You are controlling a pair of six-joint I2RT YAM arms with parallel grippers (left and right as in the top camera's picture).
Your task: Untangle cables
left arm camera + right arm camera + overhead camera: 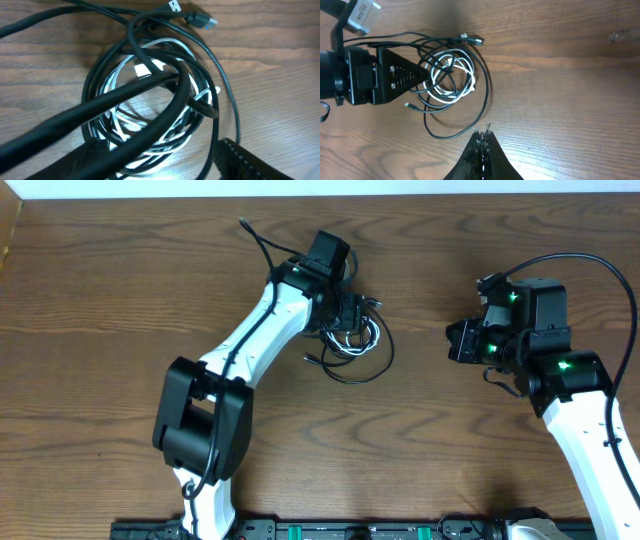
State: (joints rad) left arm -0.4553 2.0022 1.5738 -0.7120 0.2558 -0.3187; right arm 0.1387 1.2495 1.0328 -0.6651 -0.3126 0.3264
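Observation:
The black cable (378,360) and the white cable (352,336) lie coiled together in one tangled pile on the table. My left gripper (345,313) is over the pile's far part, open, with its fingers (157,146) above the coil. The white cable (125,70) loops inside the black cable (226,90), and a plug end (200,20) lies at the far side. My right gripper (456,340) is shut and empty, to the right of the pile. In the right wrist view its closed tips (483,134) sit just off a black loop (485,95) around the white coil (452,80).
The wooden table (120,300) runs under everything. A thick black arm wire (125,95) crosses the left wrist view over the pile. The left gripper body (375,75) shows at the left of the right wrist view. A black rail (330,530) lines the front edge.

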